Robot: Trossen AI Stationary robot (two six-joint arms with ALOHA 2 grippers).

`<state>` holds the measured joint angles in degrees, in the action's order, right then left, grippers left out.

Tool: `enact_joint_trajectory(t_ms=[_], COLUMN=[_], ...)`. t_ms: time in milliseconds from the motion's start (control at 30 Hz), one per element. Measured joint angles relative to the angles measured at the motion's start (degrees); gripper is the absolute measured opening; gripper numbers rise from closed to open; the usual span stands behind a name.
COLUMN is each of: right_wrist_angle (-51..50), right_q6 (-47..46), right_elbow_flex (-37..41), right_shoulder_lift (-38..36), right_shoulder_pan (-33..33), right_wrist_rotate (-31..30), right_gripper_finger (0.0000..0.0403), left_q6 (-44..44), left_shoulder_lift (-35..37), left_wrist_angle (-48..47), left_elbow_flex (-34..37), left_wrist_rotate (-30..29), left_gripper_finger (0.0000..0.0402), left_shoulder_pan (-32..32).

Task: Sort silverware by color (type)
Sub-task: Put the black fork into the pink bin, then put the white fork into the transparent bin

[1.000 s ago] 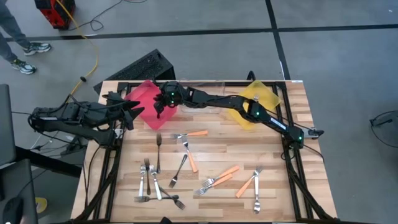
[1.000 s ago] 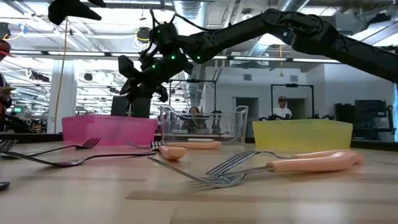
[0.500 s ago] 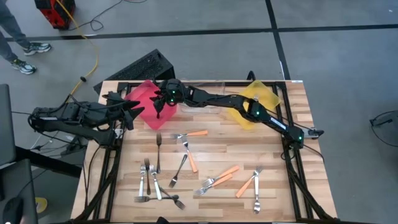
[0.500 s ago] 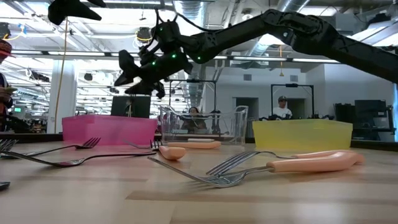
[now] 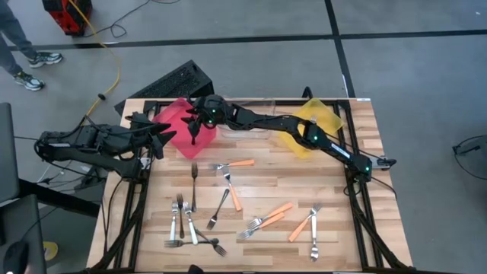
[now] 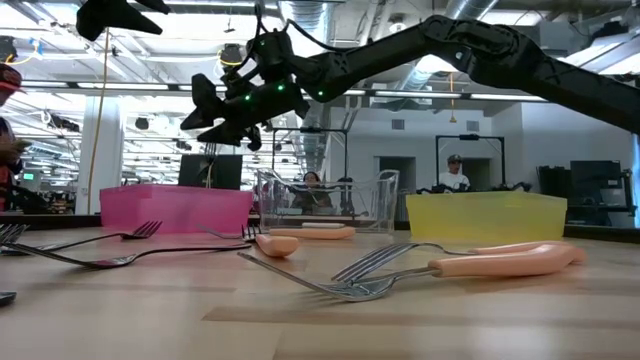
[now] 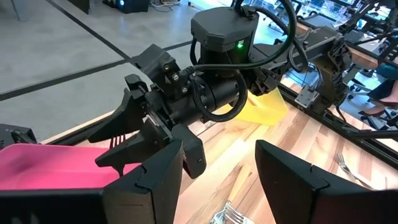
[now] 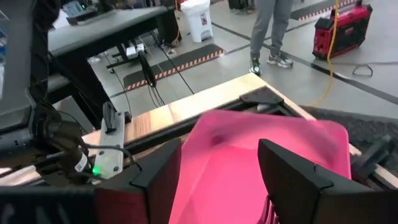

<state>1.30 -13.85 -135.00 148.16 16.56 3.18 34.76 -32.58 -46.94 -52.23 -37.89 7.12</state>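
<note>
— Looking from above, where was the right end effector [image 5: 195,126]?

— Over the pink square plastic bin [image 5: 179,122], fingers spread, holding nothing. The left end effector [image 5: 158,134] waited released at the desk's [image 5: 342,190] left edge.

— And the small metal forks [image 5: 228,202]?

— Scattered on the wooden desk, orange-handled, silver and dark.

— From desk level?

— It hung above the pink bin [image 6: 175,210].

— Its wrist view?

— Parted fingers [image 8: 292,177], pink bin [image 8: 249,162] below.

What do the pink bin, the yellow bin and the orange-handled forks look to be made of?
Pink bin: likely translucent plastic, since light glows through its walls. Yellow bin: the same tinted, see-through plastic look. Orange-handled forks: shiny metal tines with glints, and a matte, rounded orange handle, probably plastic or silicone; which one cannot be told.
</note>
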Motion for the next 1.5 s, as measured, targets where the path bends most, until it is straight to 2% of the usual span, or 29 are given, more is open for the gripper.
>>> enact_joint_trajectory(t_ms=[333,600,733,833,1067,1333,1500], right_wrist_angle=[14.4,13.06,4.75,-5.51,-23.38,-32.62,-41.27], right_q6=[0.39,3.28,12.48,18.74,21.04,26.32,26.4], right_elbow_flex=[-0.02,0.02,-0.06,-0.02,-0.04,-0.03,-0.09], right_shoulder_lift=[-0.05,-2.66,-8.75,-15.19,-32.48,-51.6,-60.44], right_shoulder_pan=[0.11,-0.02,0.04,0.66,2.52,1.75,-0.02], right_wrist_rotate=[-0.02,-2.25,-6.81,-10.04,-10.81,-10.78,-10.75], right_gripper_finger=[0.024,0.024,0.024,0.024,0.024,0.024,0.024], left_q6=[0.0,-0.58,0.66,0.79,1.1,2.7,4.03], left_shoulder_lift=[0.0,0.02,0.02,0.02,0.0,-0.04,-0.04], left_wrist_angle=[-0.11,-1.14,-1.16,-1.16,-1.16,0.15,0.13], left_elbow_flex=[0.0,0.0,0.0,0.0,0.0,0.0,0.0], left_wrist_rotate=[-0.02,-0.02,0.18,0.61,3.16,3.08,3.1], left_gripper_finger=[0.0185,0.0185,0.0185,0.0185,0.0185,0.0185,0.0185], left_shoulder_pan=[0.0,0.0,-0.01,-0.01,0.0,0.01,0.01])
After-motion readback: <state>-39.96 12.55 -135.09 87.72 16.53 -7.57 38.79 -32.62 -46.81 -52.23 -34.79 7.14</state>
